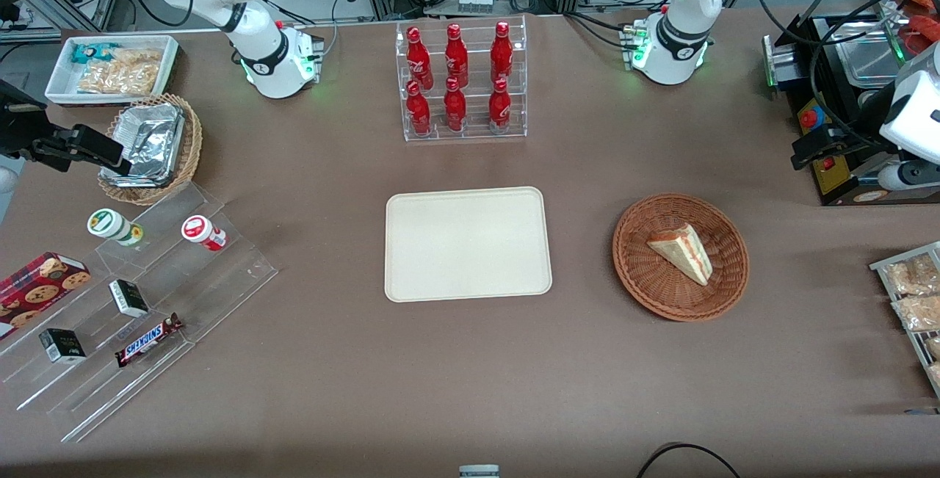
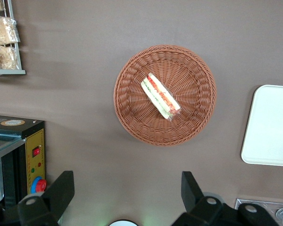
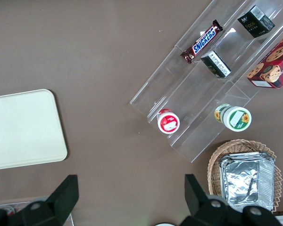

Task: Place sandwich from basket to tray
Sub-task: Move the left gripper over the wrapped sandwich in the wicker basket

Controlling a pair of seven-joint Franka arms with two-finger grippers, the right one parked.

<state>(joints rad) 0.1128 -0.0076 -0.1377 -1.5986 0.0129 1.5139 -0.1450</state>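
The sandwich (image 1: 683,252) (image 2: 160,96), a pale bread wedge with red and green filling, lies in the round reddish-brown wicker basket (image 1: 646,280) (image 2: 198,113). The cream tray (image 1: 467,243) (image 2: 271,127) (image 3: 23,129) lies flat at the table's middle with nothing on it, beside the basket toward the parked arm's end. My gripper (image 1: 804,149) (image 2: 127,188) hangs high above the table, farther from the front camera than the basket and toward the working arm's end. It is open, fingers wide apart, with nothing between them.
A black machine with a red button (image 1: 815,125) (image 2: 19,155) stands close to my gripper. A wire rack of bagged snacks (image 1: 910,294) (image 2: 4,37) sits at the working arm's table edge. A clear rack of red bottles (image 1: 463,81) stands farther back than the tray.
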